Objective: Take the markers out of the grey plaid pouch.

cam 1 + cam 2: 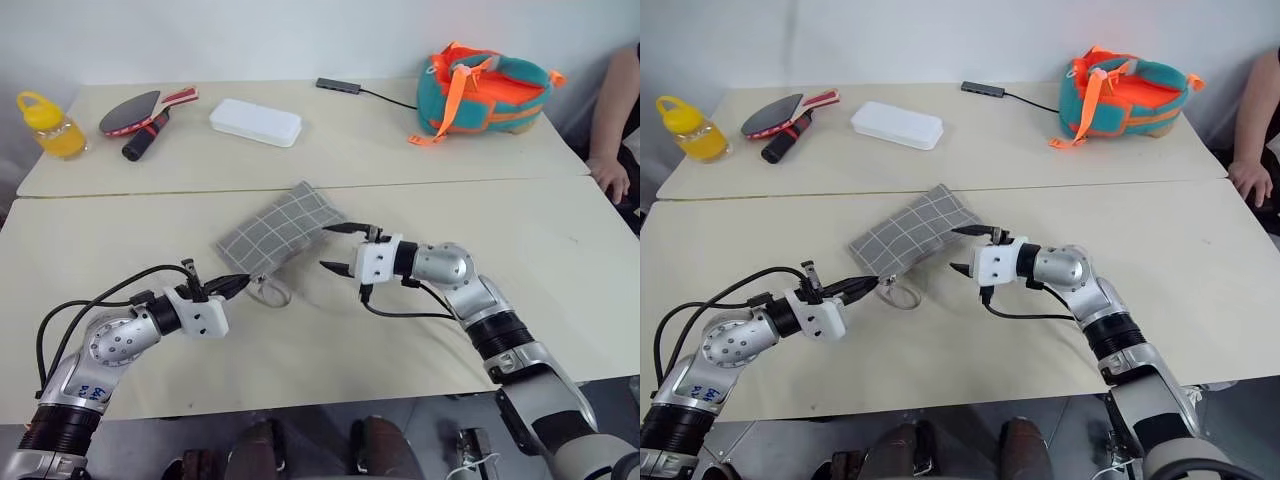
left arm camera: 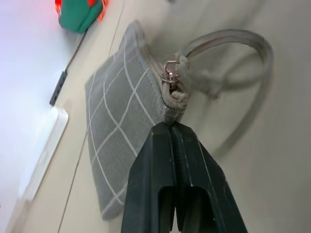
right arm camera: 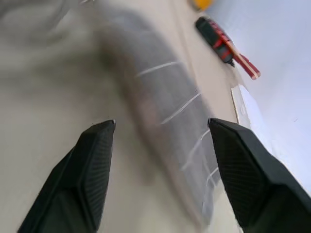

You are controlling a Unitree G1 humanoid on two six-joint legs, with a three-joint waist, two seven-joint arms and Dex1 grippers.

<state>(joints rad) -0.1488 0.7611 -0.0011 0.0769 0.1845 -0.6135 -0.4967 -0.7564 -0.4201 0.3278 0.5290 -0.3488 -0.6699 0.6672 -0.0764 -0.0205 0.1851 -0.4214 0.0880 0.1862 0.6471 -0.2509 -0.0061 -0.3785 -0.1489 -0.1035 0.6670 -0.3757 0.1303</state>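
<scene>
The grey plaid pouch (image 1: 280,230) is held tilted over the near table, with its zipper end and a tan wrist loop (image 1: 270,292) towards me. My left gripper (image 1: 240,283) is shut on the pouch's corner at the zipper end, just below the small metal ring (image 2: 170,73). My right gripper (image 1: 328,247) stands open beside the pouch's right edge, jaws wide apart and nothing between them. In the right wrist view the pouch (image 3: 165,107) lies just ahead of the open fingers (image 3: 97,160). The markers are hidden.
On the far table are a yellow bottle (image 1: 50,125), a table tennis paddle (image 1: 135,113), a white hard case (image 1: 255,121), a dark hub with a cable (image 1: 340,86) and a teal and orange bag (image 1: 485,90). A person's hand (image 1: 610,175) rests at the right edge.
</scene>
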